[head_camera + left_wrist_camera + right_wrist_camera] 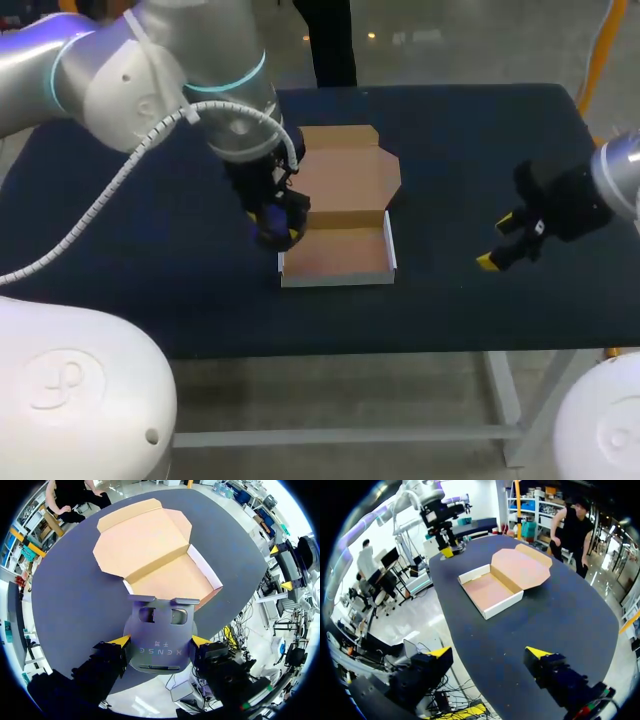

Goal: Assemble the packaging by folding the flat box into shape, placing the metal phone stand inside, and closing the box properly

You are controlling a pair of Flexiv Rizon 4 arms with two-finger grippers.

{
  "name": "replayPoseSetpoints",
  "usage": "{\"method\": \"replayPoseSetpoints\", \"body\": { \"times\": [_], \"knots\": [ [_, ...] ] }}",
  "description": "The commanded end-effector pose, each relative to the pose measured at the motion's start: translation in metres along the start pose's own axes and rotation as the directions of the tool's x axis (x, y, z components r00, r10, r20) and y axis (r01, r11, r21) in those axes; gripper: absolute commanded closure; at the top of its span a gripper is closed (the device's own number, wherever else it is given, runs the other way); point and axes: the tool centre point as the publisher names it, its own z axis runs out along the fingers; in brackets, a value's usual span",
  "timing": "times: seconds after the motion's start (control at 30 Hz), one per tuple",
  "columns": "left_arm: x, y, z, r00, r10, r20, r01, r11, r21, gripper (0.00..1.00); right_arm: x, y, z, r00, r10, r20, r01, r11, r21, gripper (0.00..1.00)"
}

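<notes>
Now the left tool [160, 640] clamps the metal phone stand [159, 625] just beside the open box [170, 580]; the right tool [489, 652] hangs wide, well apart. Lowered off-centre, the stand could snag a wall, shoving the box.

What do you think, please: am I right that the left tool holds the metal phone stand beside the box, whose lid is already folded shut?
Not quite. The lid is not folded shut: it lies open and flat on the table, as the left wrist view shows. The rest holds: the left tool holds the metal phone stand beside the box.
</notes>
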Motion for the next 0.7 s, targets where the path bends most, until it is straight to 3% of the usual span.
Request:
{"method": "replayPoseSetpoints", "body": {
  "times": [0.03,0.37,0.7],
  "knots": [
    [0.018,-0.005,0.010,0.999,0.030,0.014,-0.030,1.000,-0.010,1.00,-0.001,0.000,-0.003,1.000,-0.001,-0.007,0.001,1.000,-0.002,0.00],
    [0.053,-0.016,0.026,0.993,0.121,0.012,-0.121,0.993,0.001,1.00,-0.001,0.000,-0.003,1.000,-0.001,-0.007,0.001,1.000,-0.002,0.00],
    [0.069,-0.030,0.051,0.985,0.173,0.005,-0.173,0.985,-0.003,1.00,-0.001,0.000,-0.003,1.000,-0.001,-0.007,0.001,1.000,-0.002,0.00]
  ]
}}
